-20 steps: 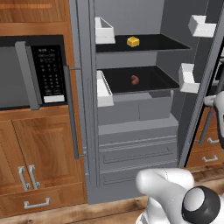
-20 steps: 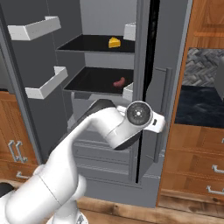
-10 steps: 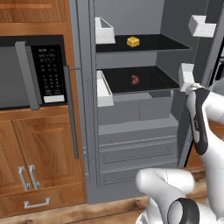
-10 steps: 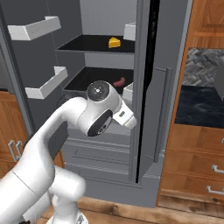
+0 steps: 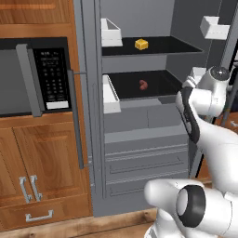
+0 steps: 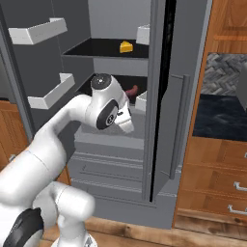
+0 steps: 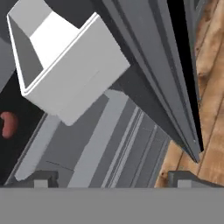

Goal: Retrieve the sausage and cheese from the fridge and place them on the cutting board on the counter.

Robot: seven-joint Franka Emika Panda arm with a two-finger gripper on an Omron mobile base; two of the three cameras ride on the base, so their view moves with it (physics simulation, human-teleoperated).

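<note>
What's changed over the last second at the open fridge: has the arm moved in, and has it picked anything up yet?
The white arm has swung up from low in front of the tall grey steel fridge toward its lower black shelf. The gripper is open and holds nothing. The small reddish-brown sausage on the lower shelf and the yellow-orange cheese wedge on the upper shelf lie where they were.

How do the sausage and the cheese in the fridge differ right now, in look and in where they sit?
The sausage is reddish-brown, slim and curved; the cheese is a bright yellow-orange blocky wedge. The sausage lies on the lower black shelf; the cheese sits on the upper black shelf. In the hand view the sausage lies at the left edge, beside a white door bin. Both are small, untouched and inside the open fridge.
</note>
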